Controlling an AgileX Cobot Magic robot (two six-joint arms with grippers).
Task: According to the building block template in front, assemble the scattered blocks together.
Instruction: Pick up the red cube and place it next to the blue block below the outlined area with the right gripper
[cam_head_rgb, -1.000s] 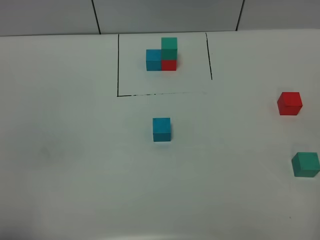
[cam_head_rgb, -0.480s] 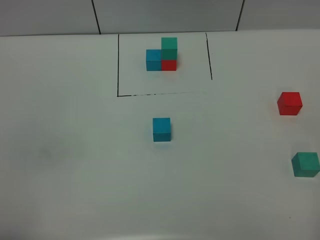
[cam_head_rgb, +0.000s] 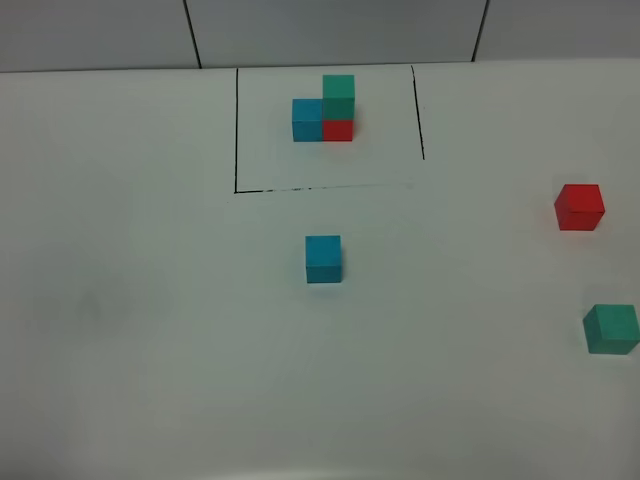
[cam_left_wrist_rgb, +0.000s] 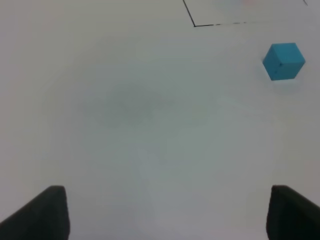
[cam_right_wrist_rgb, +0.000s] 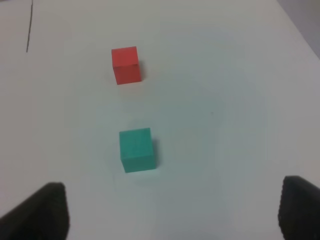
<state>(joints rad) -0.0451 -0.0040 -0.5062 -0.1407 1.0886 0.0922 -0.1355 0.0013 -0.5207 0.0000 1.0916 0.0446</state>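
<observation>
The building block template (cam_head_rgb: 325, 110), a blue cube beside a red one topped by green, stands at the back inside a thin black-line frame (cam_head_rgb: 236, 130). The scattered blocks lie apart on the white table: the blue block (cam_head_rgb: 323, 259) in the middle, the red block (cam_head_rgb: 579, 207) and the teal-green block (cam_head_rgb: 611, 329) at the right. Neither arm shows in the high view. My left gripper (cam_left_wrist_rgb: 167, 220) is open and empty, and the blue block (cam_left_wrist_rgb: 283, 61) lies well ahead of it, off to one side. My right gripper (cam_right_wrist_rgb: 172, 212) is open over bare table, short of the green block (cam_right_wrist_rgb: 136, 149) and the red block (cam_right_wrist_rgb: 125, 65).
The white table (cam_head_rgb: 150, 300) runs back to a grey wall (cam_head_rgb: 330, 30) with dark seams. A corner of the black frame line (cam_left_wrist_rgb: 194, 24) shows in the left wrist view. The right wrist view catches a stretch of the frame line (cam_right_wrist_rgb: 29, 25) and the table's edge (cam_right_wrist_rgb: 300, 30).
</observation>
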